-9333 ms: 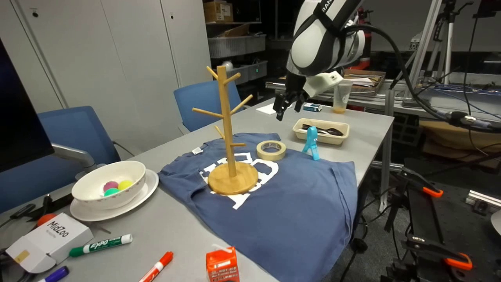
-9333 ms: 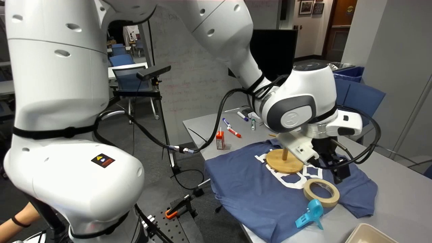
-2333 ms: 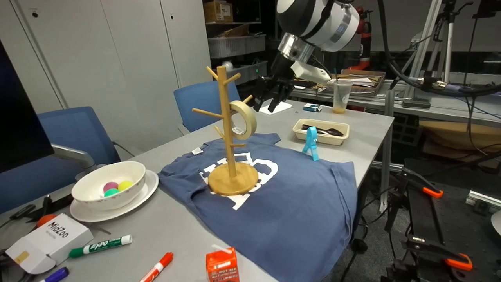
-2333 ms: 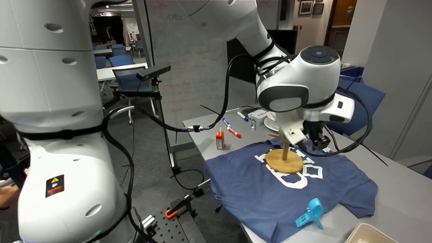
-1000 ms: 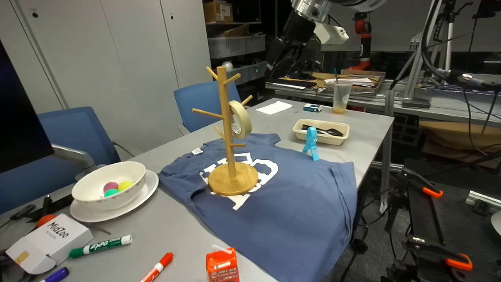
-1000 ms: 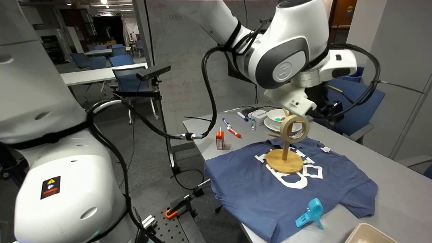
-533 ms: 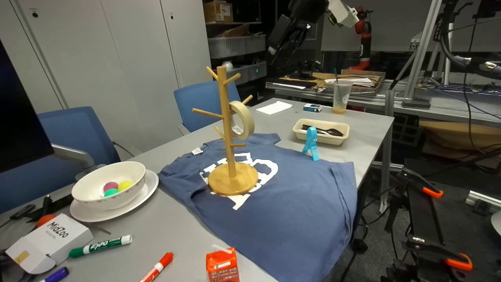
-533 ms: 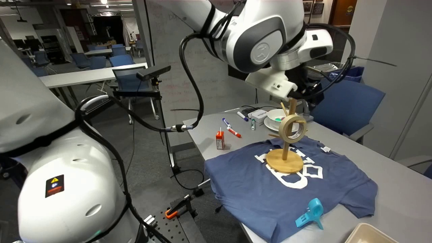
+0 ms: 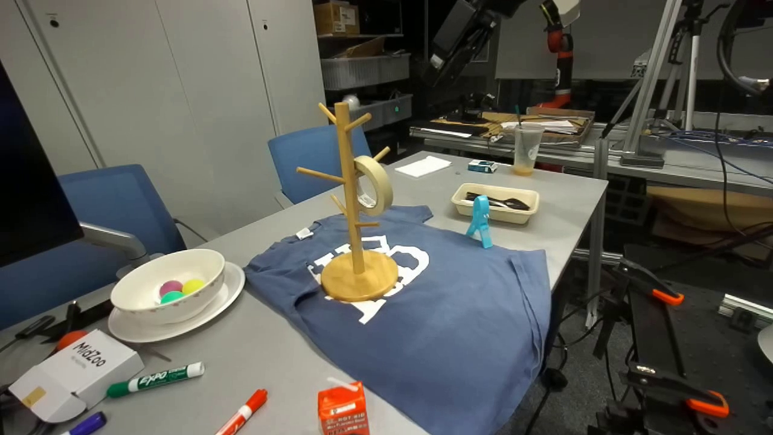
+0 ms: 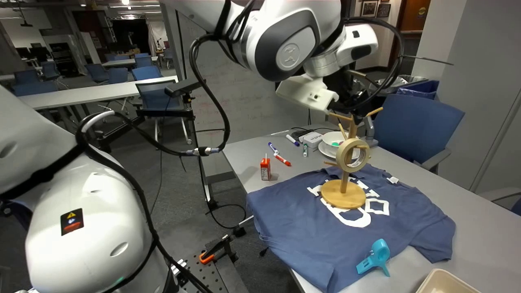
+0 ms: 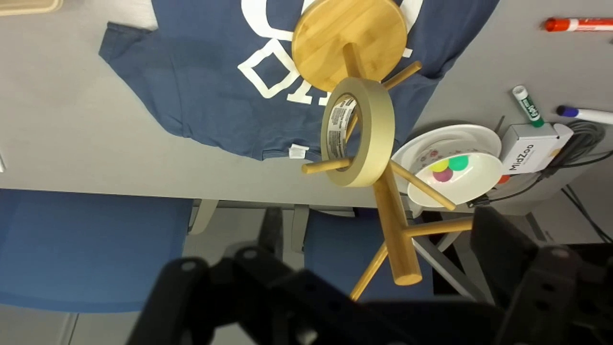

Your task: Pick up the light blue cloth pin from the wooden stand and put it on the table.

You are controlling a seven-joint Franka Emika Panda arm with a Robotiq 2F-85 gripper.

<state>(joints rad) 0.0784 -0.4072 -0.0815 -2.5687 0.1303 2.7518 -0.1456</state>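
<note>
The light blue cloth pin (image 9: 480, 222) stands on the dark blue cloth near the table's edge, apart from the stand; it also shows in an exterior view (image 10: 376, 258). It is out of the wrist view. The wooden stand (image 9: 356, 277) is upright on the cloth, with a tape roll (image 9: 377, 186) hanging on one peg. In the wrist view the stand's pole (image 11: 396, 235) points up between my spread fingers. My gripper (image 11: 378, 213) is open and empty, high above the table (image 9: 416, 193). In an exterior view the fingers are dark and partly hidden behind the wrist.
A beige tray (image 9: 525, 214) with black cutlery sits behind the pin. A bowl (image 9: 208, 275) with coloured balls stands on a plate. Markers (image 9: 157, 378), a white box (image 9: 81, 371) and a red carton (image 9: 343, 408) lie at the near end. The stand's pegs stick out below my gripper.
The tape roll has gone from lying on the cloth to hanging on the stand's peg. My gripper has since risen and drawn away from it. The pin and stand have not moved.
</note>
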